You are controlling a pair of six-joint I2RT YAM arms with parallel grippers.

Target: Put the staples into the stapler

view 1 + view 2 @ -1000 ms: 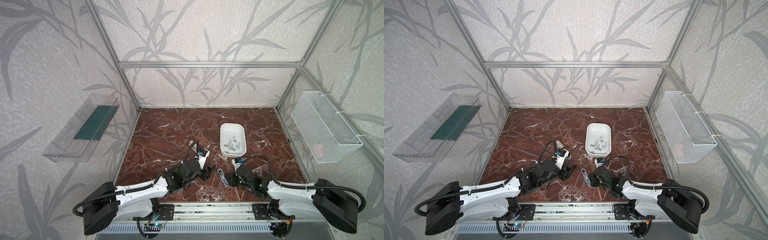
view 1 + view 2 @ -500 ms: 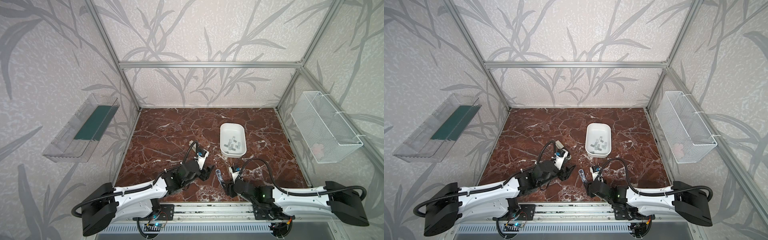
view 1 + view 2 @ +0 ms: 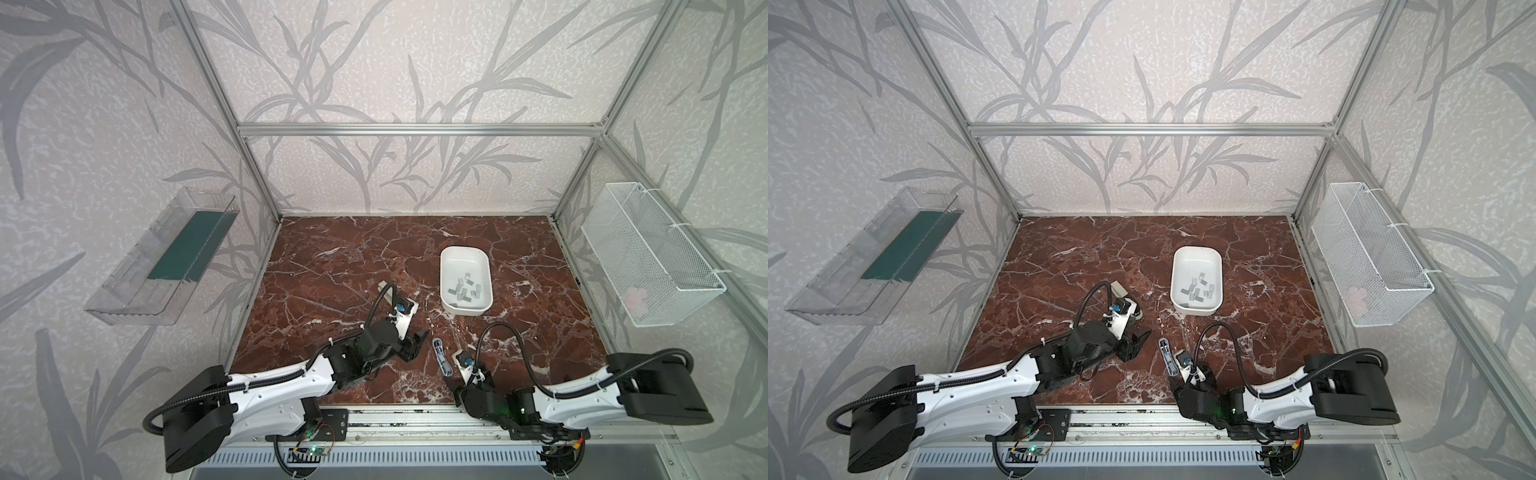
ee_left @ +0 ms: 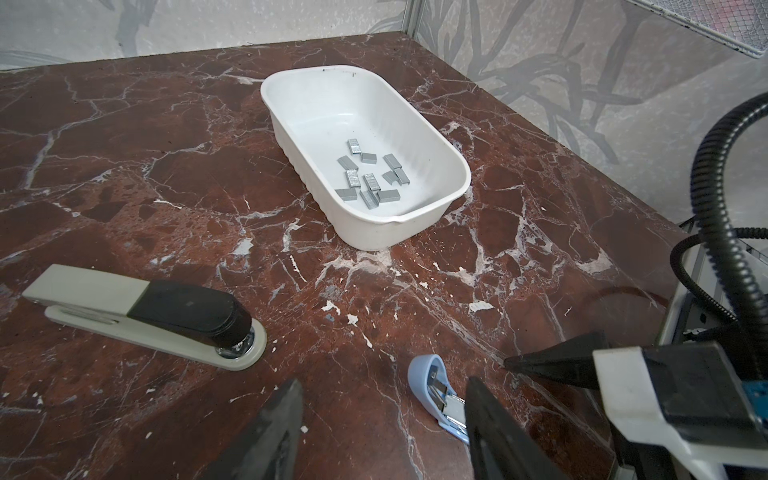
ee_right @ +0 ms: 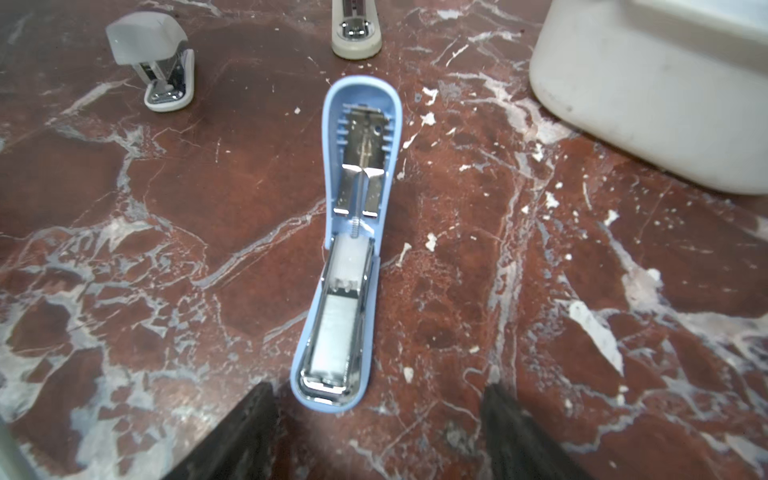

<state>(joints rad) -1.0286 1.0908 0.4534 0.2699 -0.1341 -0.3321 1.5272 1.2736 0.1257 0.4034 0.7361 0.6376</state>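
**Lying open, awaiting a strip**

The blue stapler point(image 5: 353, 249) lay hinged flat on the table point(image 4: 166, 166), its lid end pointing away from the right pincer point(image 5: 378, 392) and its metal channel facing up. That pincer hung low, just short of the stapler's near end, with its jaws wide apart and clutching nothing. The left pincer point(image 4: 384, 382) sat close by the lid end, likewise released and empty.

The staples point(image 4: 370, 178) lay in a loose scatter inside the white tray point(image 4: 374, 232), well apart from the stapler and farther back on the table. A pale block sat in the channel. Whether it was a strip or only the pusher could not be told.

By the look of things, the opening step was done and the fetching step was still to come. The next move would be for the right pincer to close on the stapler's near end. Loading would still call for one pincer to reach into the tray and nip a single strip clear of its overlapping neighbours. It would then carry the strip over and line it up squarely with the narrow channel. The other pincer might need to steady the light stapler so it would not skid.

A grey-and-black stapler point(image 4: 145, 316) and a small white stapler point(image 5: 153, 62) stood by, untouched.
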